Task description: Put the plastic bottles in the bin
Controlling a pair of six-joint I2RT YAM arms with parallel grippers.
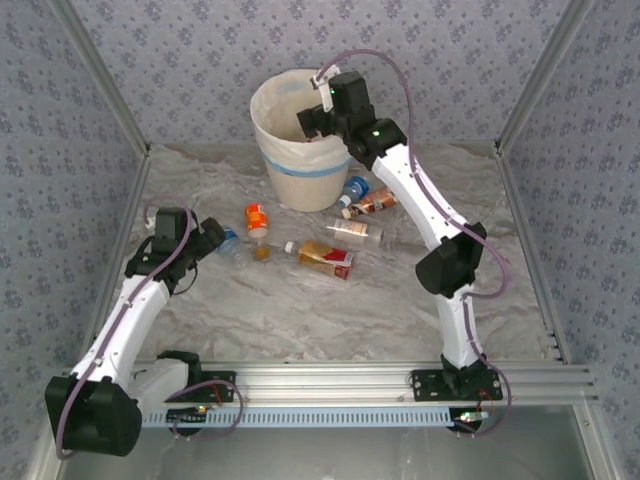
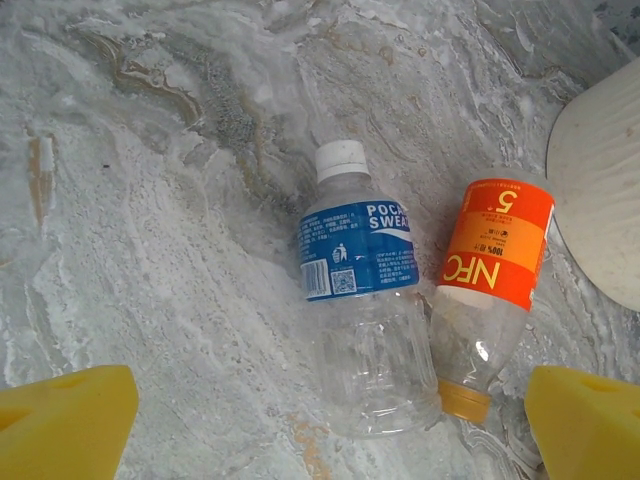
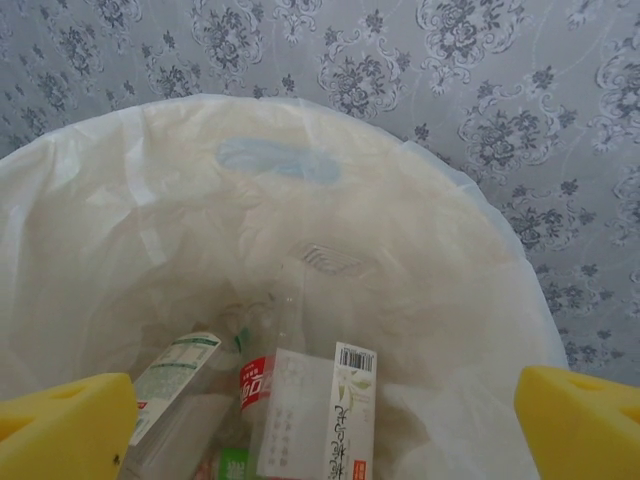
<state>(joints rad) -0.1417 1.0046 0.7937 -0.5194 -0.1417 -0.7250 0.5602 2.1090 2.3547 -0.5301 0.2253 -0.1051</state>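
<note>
A marbled grey-white tabletop point(image 1: 300, 310) sits inside a booth walled with blue-grey floral wallpaper point(image 1: 200, 50), and an aluminium rail point(image 1: 350, 378) along the near edge carries both arm bases. The bin point(image 1: 285, 150), a cream bucket with a light blue band and a white liner point(image 3: 300, 200), stands at the far middle of the table. The right gripper point(image 1: 312, 120) hangs over the bin's mouth with its yellow fingers point(image 3: 65, 425) spread wide and nothing between them. Directly below it, at the bottom of the liner, lie several discarded bottles, among them a white-labelled barcode bottle point(image 3: 340, 410) and a green-and-white-labelled bottle point(image 3: 170, 375). The left gripper point(image 1: 215, 240) is low over the table's left side, its pads point(image 2: 60, 420) also wide apart and holding nothing. Between and just ahead of them lies a Pocari Sweat bottle point(image 2: 360, 300) with a blue label and white cap, on its side. An orange NFC bottle point(image 2: 490, 270) lies just beside it, orange cap toward the camera, near the bin's wall. More bottles are scattered in front of the bin between the two arms: a brown-and-red-labelled bottle point(image 1: 325, 255), a pale-labelled bottle point(image 1: 355, 232), a brownish bottle point(image 1: 375, 203) and a blue-capped bottle point(image 1: 355, 187) near the bin's base.
</note>
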